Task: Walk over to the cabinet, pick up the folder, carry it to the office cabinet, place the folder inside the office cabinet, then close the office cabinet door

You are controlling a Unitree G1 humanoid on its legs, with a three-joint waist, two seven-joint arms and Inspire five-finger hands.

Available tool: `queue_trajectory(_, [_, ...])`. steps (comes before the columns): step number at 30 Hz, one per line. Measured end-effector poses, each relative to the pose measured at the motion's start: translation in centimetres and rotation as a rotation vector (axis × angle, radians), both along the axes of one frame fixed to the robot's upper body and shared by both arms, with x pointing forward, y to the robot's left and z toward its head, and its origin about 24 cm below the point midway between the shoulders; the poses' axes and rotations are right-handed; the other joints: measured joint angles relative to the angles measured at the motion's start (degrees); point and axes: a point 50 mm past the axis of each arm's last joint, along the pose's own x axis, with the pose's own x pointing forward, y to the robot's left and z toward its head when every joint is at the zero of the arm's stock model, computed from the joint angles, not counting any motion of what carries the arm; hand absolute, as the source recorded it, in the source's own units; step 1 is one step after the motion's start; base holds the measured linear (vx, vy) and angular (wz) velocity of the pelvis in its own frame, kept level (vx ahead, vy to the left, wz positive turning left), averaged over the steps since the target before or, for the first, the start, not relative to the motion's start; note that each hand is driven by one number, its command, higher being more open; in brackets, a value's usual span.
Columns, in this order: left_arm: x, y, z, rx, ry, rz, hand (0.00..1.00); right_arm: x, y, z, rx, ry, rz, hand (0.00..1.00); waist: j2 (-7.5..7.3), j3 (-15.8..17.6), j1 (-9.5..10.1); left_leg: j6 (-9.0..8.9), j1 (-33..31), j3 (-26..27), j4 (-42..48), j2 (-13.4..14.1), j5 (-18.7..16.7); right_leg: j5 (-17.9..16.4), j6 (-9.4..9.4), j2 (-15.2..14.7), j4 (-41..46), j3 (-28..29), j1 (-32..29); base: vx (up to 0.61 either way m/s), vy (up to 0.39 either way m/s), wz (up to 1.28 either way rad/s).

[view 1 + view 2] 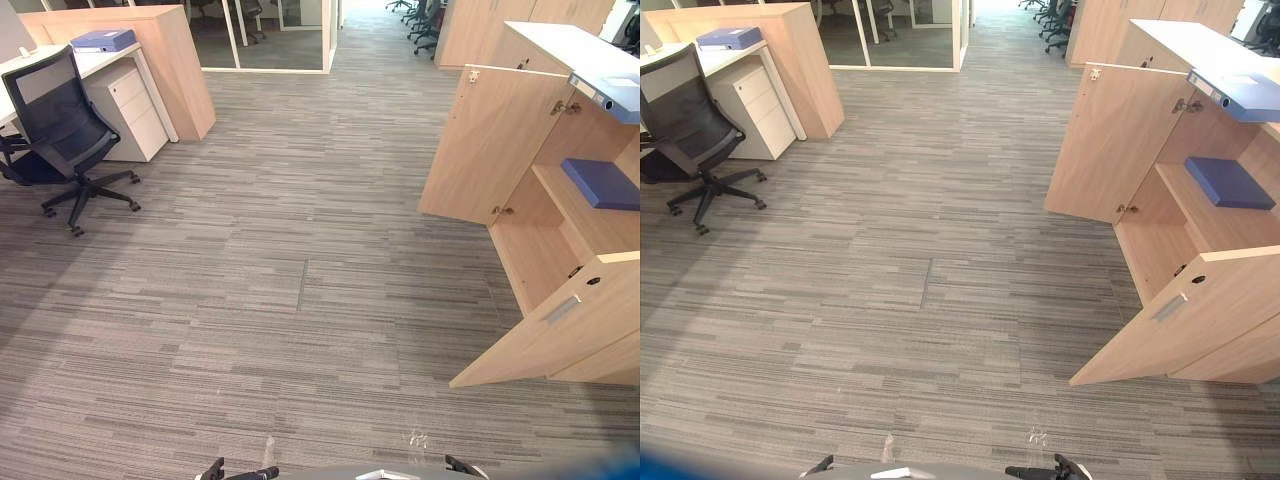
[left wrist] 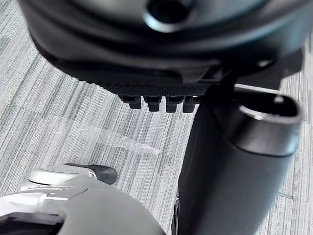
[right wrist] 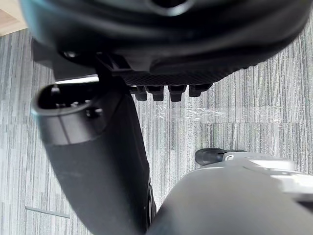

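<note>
Three blue files show, and the one to fetch, by my reading, is the folder (image 1: 103, 40) lying flat on the desk (image 1: 60, 62) at far left, just beside the wood cabinet (image 1: 170, 60) and well apart from the robot. A chair (image 1: 55, 120) stands before that desk, so the walk should aim past its right side to the desk's end and stop square to the folder. The left hand (image 2: 146, 58) hangs over the carpet, fingers loose, holding nothing, and so does the right hand (image 3: 171, 49). At right the office cabinet (image 1: 535, 255) has both doors swung out, a second file (image 1: 600, 183) flat on its shelf and a binder (image 1: 610, 95) on top. The near door (image 1: 560, 330) juts into the floor, so give it room when turning.
</note>
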Motion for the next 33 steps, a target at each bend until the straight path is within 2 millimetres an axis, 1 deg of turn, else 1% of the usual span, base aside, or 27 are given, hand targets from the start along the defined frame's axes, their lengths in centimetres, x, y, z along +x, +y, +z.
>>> queue_trajectory(2, [0.5,0.0,0.0,-0.006,-0.014,-0.001,1.00,0.3,0.0,0.0,0.005,-0.001,0.003,1.00,0.05,0.9,0.01,-0.10,0.8,0.0,-0.1,-0.1,-0.1,0.0,0.36,-0.1,0.0,-0.1,0.7,0.00,0.017,-0.01])
queue_trajectory(5, [0.9,-0.1,0.1,-0.006,-0.026,-0.005,1.00,0.3,0.0,0.0,0.006,-0.002,0.004,1.00,0.05,0.9,0.03,-0.10,0.8,0.2,0.0,-0.1,-0.1,0.0,0.40,-0.2,0.0,-0.1,0.7,-0.01,0.021,-0.02])
queue_trajectory(9, [1.0,-0.1,0.1,-0.009,-0.028,-0.005,1.00,0.4,0.0,0.0,0.005,-0.002,0.004,1.00,0.24,1.1,0.03,-0.15,1.4,0.3,0.0,-0.1,0.0,0.0,0.41,-0.1,0.0,-0.1,1.2,-0.01,0.006,-0.01])
queue_trajectory(14, [1.1,-0.4,0.1,-0.016,-0.037,0.005,1.00,0.4,-0.3,0.1,0.002,-0.003,0.006,1.00,0.86,1.8,0.02,-0.20,2.2,0.4,0.0,-0.1,-0.1,0.0,0.35,-0.1,0.0,0.0,2.0,-0.02,0.014,-0.01])
queue_trajectory(21, [1.2,-0.4,0.1,-0.013,-0.039,-0.001,1.00,0.3,-0.3,0.1,0.002,-0.001,0.005,1.00,0.80,2.0,0.03,-0.20,2.5,0.6,0.0,0.0,-0.1,0.3,-0.01,0.0,0.0,0.1,2.2,0.00,0.000,0.00])
queue_trajectory(27, [1.3,-0.3,0.1,0.016,-0.036,-0.022,1.00,0.4,-0.3,0.1,0.004,-0.002,0.004,1.00,0.26,2.7,0.11,-0.20,2.4,0.1,0.3,0.0,-0.1,0.3,-0.06,-0.1,0.0,-0.5,2.5,0.00,0.010,0.03])
queue_trajectory(28, [1.4,-0.3,0.2,0.021,-0.040,-0.021,1.00,0.6,-0.2,0.1,0.005,-0.007,0.004,1.00,0.08,2.9,0.12,-0.42,2.0,-0.1,1.0,-0.1,-0.2,0.3,-0.06,-0.1,0.0,-0.8,2.5,-0.02,0.011,0.18])
queue_trajectory(29, [1.8,-0.1,0.3,0.035,-0.052,-0.020,1.00,0.8,0.0,0.1,0.009,-0.012,0.005,1.00,-0.38,3.7,0.12,-1.43,0.4,-0.3,3.5,-0.1,-1.3,0.2,-0.14,-0.3,0.0,-1.4,2.3,-0.03,0.004,0.19])
queue_trajectory(30, [2.0,0.0,0.4,0.042,-0.062,-0.018,1.00,1.0,0.0,0.1,0.010,-0.015,0.005,1.00,-0.33,4.2,0.17,-1.63,-0.6,-0.4,5.6,0.0,-2.1,0.1,-0.28,-0.3,0.0,-1.7,2.3,-0.06,0.008,0.21])
queue_trajectory(31, [2.4,0.2,0.6,0.050,-0.083,-0.010,1.00,1.2,0.1,0.1,0.012,-0.021,0.005,1.00,-0.63,5.4,0.36,-2.54,-3.0,-0.3,10.5,0.3,-4.1,-0.8,-1.84,-0.1,0.4,-2.1,2.3,-0.11,0.012,0.15])
queue_trajectory(32, [2.6,0.3,0.7,0.054,-0.095,-0.001,1.00,1.5,0.1,0.2,0.014,-0.030,0.001,1.00,-0.56,6.7,0.95,-4.52,-5.9,0.1,17.9,0.9,-5.9,-2.3,-3.30,-0.1,1.7,-3.8,2.1,-0.11,0.016,0.10])
queue_trajectory(33, [2.7,0.4,0.8,0.057,-0.101,0.003,1.00,1.6,0.2,0.2,0.015,-0.032,-0.001,1.00,-0.73,7.3,1.22,-5.09,-8.1,0.4,23.0,1.2,-6.3,-2.7,-3.46,-0.2,2.5,-4.1,2.1,-0.10,0.011,-0.03])
